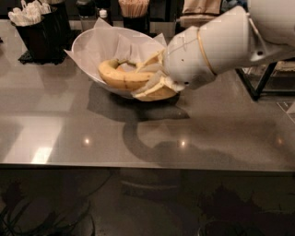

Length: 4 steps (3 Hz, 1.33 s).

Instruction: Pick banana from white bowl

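The white bowl [90, 48], lined with crinkled white paper, stands at the back of the grey counter. A yellow banana [120, 76] with brown marks lies across the bowl's front rim, raised off the bottom. My gripper [152, 78] reaches in from the right on a white arm [216, 44]. Its tan fingers [156, 92] are closed over the banana's right end, one above and one below. That end of the banana is hidden by the fingers.
A black holder with white packets [37, 25] stands left of the bowl. A dark bottle [104, 16] and a cup of wooden sticks [133, 10] stand behind it. A black wire rack [263, 83] is at the right. The counter's front edge [138, 167] runs across.
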Each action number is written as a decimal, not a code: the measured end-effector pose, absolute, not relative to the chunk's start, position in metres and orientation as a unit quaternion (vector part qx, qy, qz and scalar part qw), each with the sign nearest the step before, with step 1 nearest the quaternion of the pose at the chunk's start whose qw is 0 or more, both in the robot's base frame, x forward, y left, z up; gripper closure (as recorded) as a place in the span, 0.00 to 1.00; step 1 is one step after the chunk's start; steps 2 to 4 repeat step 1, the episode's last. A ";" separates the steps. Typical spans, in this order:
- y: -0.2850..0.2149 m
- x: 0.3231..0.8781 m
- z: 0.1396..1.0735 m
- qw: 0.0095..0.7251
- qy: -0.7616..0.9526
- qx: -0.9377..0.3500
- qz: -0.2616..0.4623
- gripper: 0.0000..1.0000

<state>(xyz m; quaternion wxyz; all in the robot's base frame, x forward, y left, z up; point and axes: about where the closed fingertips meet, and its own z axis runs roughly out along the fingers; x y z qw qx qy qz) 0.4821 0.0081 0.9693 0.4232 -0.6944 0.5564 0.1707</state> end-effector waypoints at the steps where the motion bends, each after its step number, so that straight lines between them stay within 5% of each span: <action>1: -0.019 0.464 0.948 0.425 0.569 -0.680 0.182 1.00; 4: -0.019 0.464 0.948 0.425 0.569 -0.680 0.182 1.00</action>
